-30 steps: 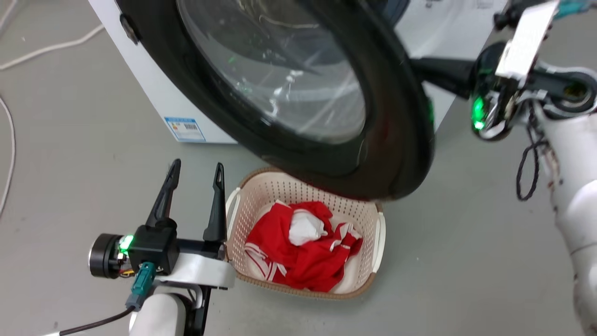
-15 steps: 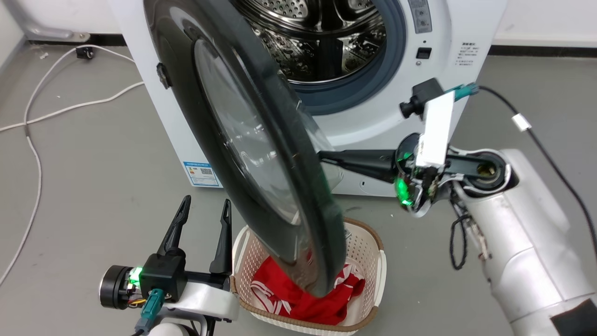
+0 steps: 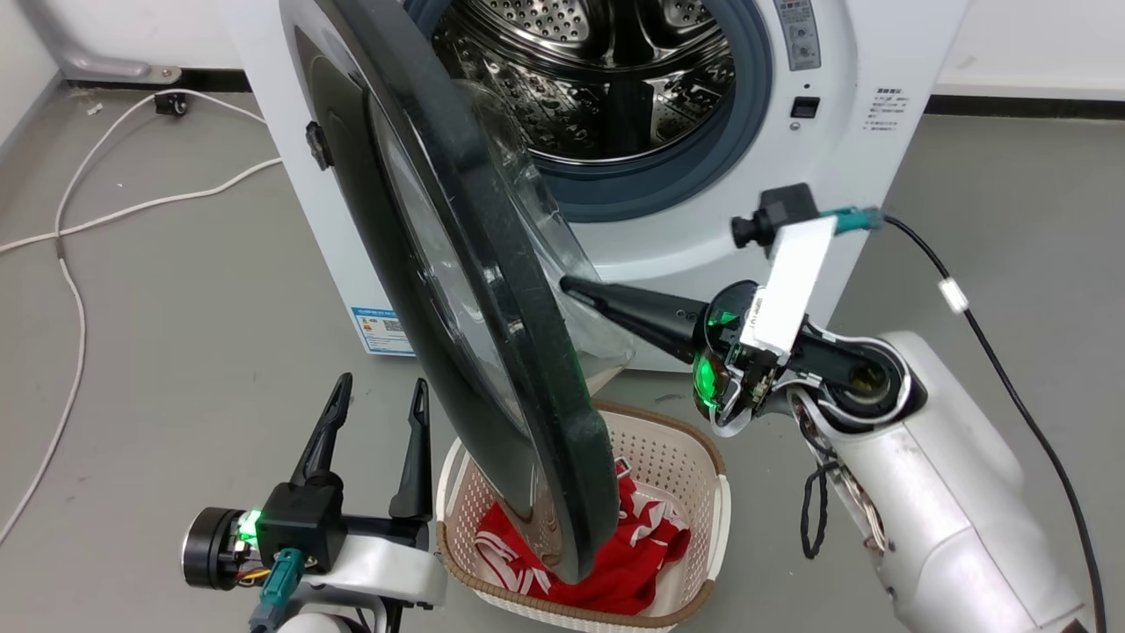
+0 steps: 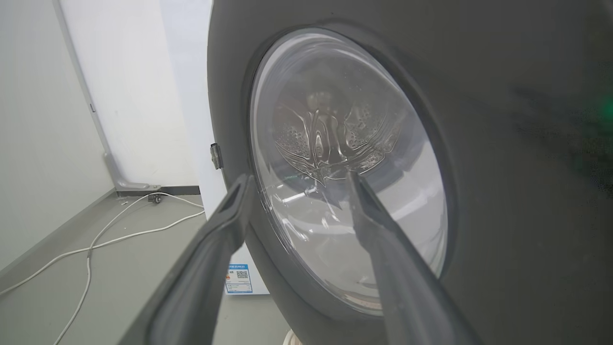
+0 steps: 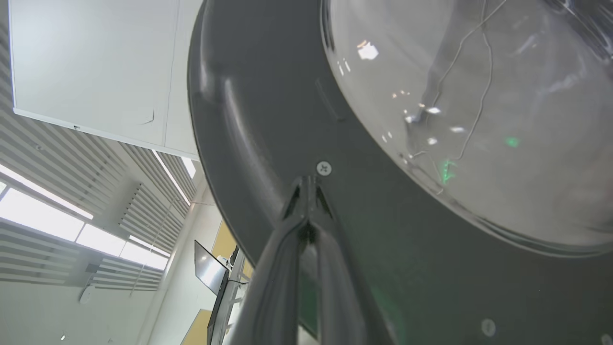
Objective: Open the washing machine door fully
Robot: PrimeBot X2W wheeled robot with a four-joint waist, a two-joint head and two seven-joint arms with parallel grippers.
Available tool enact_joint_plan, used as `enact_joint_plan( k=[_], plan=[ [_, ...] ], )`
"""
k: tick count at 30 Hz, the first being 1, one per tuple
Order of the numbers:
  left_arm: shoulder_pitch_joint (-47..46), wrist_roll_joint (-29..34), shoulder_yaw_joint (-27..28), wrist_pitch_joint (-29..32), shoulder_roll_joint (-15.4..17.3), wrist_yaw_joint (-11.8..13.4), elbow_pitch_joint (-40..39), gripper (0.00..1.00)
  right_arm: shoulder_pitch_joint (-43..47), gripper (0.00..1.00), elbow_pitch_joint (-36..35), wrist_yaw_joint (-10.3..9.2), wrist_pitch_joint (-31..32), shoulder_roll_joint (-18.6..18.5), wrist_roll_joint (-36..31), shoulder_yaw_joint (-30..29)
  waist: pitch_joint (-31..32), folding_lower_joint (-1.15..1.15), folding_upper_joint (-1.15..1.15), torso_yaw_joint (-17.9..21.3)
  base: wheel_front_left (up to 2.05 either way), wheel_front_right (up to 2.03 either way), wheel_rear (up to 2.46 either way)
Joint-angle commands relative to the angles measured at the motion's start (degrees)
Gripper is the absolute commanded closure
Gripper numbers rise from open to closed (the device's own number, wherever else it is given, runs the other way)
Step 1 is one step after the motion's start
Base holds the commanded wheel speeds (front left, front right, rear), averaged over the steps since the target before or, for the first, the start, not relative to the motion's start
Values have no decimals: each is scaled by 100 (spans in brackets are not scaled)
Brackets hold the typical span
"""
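The right hand [image 3: 573, 287], fingers together, touches the inner face of the half-open washing machine door [image 3: 536, 352]; the left hand [image 3: 381, 383], fingers apart, faces its outer side.

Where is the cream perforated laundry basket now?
The basket sits at the head view's bottom centre, under the lower edge of the glossy black door, right of the left gripper.

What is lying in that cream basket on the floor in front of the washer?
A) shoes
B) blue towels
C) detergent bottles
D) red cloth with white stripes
D: the basket holds crumpled red cloth with white stripes, partly hidden by the lower edge of the washing machine door.
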State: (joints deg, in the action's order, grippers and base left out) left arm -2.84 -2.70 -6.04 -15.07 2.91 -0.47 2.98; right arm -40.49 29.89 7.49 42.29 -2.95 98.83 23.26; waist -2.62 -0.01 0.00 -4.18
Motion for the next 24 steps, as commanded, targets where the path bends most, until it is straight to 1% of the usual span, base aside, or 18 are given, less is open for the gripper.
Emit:
enact_joint_plan(
  k=[1,6,7,8,9,10,11,13,17,19,22,24],
  plan=[
    [-39,1,31,-14,-3,35,-32,0,210,100,-93,0,-327,10,23,-46,-12,1,0,44,0,0,0],
    [-7,6,122,-14,-4,57,-57,0,673,100,-314,0,-1431,-1,-113,-485,-8,1,0,180,0,0,0],
    [8,7,142,-14,-3,60,-57,0,781,87,-357,0,-1643,-52,-185,-577,-2,1,0,209,0,0,0],
    [8,7,142,-14,-3,60,-57,0,781,87,-357,0,-1643,-52,-185,-577,-2,1,0,209,0,0,0],
    [20,9,161,-14,-3,55,-55,0,917,68,-411,0,-1827,-113,-255,-659,4,1,0,229,0,0,0],
    [31,11,172,-14,-4,48,-50,0,1069,15,-493,0,-1998,-140,-280,-755,13,1,0,245,0,0,0],
    [45,15,185,-14,-4,44,-46,0,1217,0,-564,0,-2170,-166,-303,-860,22,1,0,262,0,0,0],
    [49,8,224,-14,-1,32,-28,0,1493,0,-713,0,-2509,-246,-430,-1012,24,1,0,302,0,0,0],
    [87,18,279,-14,-2,26,-15,0,2053,0,-1054,0,-3302,-393,-901,-1218,40,1,0,359,0,0,0],
    [91,9,317,-14,-2,25,-3,0,2283,0,-1153,0,-3789,-480,-1322,-1232,33,1,0,384,0,0,0],
    [102,0,365,-14,-2,37,6,0,2573,0,-1197,0,-4579,-593,-2139,-1171,25,1,0,427,0,0,0],
    [112,-5,396,-14,-2,48,13,0,2693,0,-1151,0,-5086,-728,-2832,-1120,18,1,0,461,0,0,0]
  ],
)
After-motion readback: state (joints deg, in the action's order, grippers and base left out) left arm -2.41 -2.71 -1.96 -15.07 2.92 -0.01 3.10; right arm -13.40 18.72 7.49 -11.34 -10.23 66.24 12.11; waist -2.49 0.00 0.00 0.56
